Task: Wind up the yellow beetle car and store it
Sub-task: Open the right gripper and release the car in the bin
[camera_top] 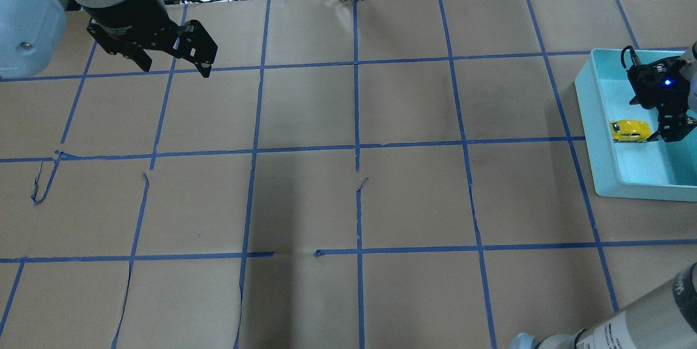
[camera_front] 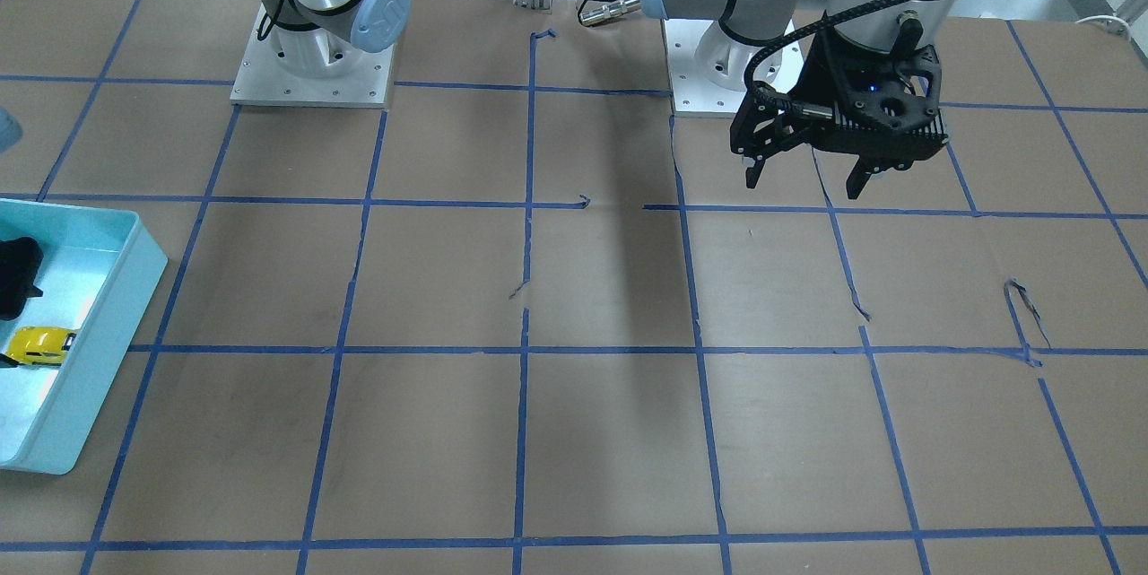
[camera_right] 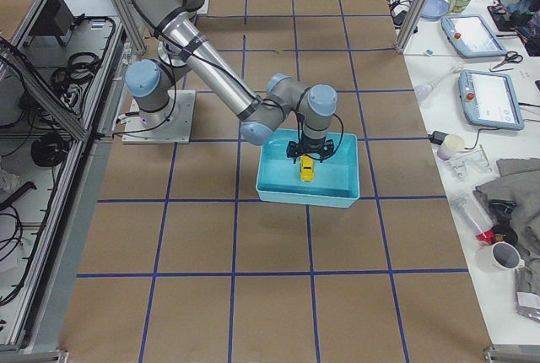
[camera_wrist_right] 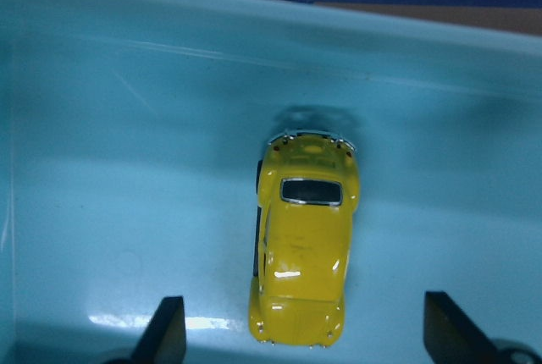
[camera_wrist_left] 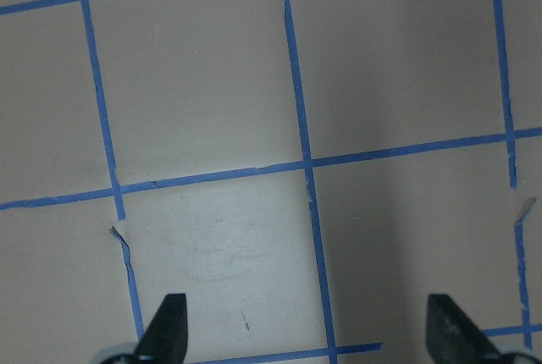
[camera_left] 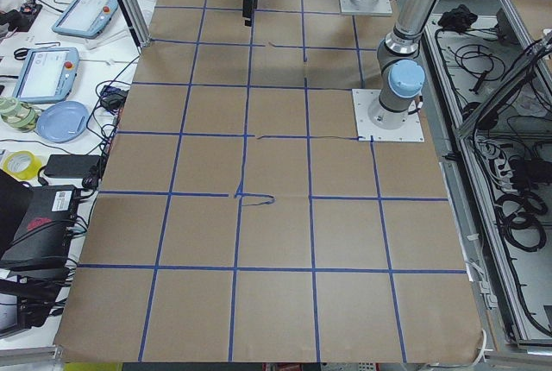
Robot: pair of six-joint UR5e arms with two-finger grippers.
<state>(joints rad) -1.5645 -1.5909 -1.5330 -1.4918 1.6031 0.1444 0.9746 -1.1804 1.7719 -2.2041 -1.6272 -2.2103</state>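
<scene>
In the overhead view we find the left hand (camera_top: 174, 66) at the far left. It hangs above the brown paper-covered bench with its blue tape grid (camera_top: 408, 104) and points down, with the jaws wide apart and holding nothing. We judge no hazard there. At the far right, the tiny yellow beetle car (camera_top: 630, 130) stands on its wheels on the floor of the light blue rectangular plastic tray (camera_top: 642, 190), near the tray's left wall in that view. The right hand (camera_top: 665, 134) points straight down into the tray, with its fingers spread wide on either side of the car and gripping nothing. We consider the main risk to be a finger clipping the car or the tray wall if the arm does not rise straight. A wound spring might also run the car against the wall, but we cannot tell whether it is wound.
</scene>
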